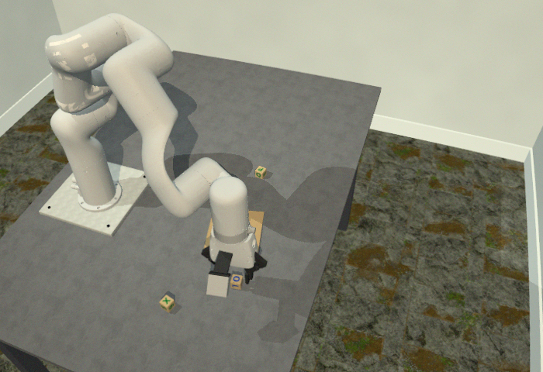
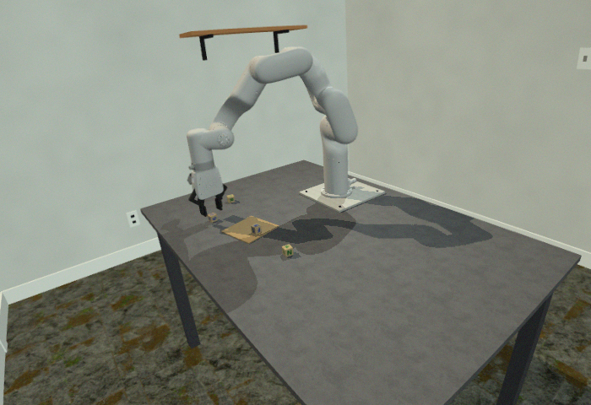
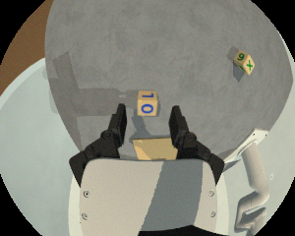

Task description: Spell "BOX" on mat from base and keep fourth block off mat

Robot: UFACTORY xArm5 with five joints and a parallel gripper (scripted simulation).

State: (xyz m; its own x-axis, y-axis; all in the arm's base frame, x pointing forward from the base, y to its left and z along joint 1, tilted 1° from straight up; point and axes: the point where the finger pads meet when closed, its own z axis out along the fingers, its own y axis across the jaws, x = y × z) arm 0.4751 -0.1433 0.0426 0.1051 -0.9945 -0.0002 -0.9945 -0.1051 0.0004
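Observation:
My gripper [image 2: 211, 210] [image 3: 148, 113] is open and empty, above a block with a blue O on top [image 1: 236, 279] [image 2: 212, 218] [image 3: 147, 107]. This block sits off the mat, beyond its right edge as seen from the base. The tan mat [image 1: 257, 219] [image 2: 238, 229] [image 3: 154, 149] lies flat and bears one block with blue marks [image 2: 256, 229]; its top letter is unreadable, and the arm hides it in the top view. The green X block [image 1: 167, 302] [image 2: 230, 197] [image 3: 246, 63] sits off the mat, turned at an angle. Another green-lettered block [image 1: 260, 172] [image 2: 287, 251] sits off the mat's other side; its top letter is unclear.
The white base plate [image 1: 127, 219] [image 2: 358, 197] carries the arm. The table's far edge from the base lies beyond the O block. The wrist camera housing [image 1: 217, 284] hangs beside the O block in the top view. A shelf [image 2: 243, 31] is on the wall.

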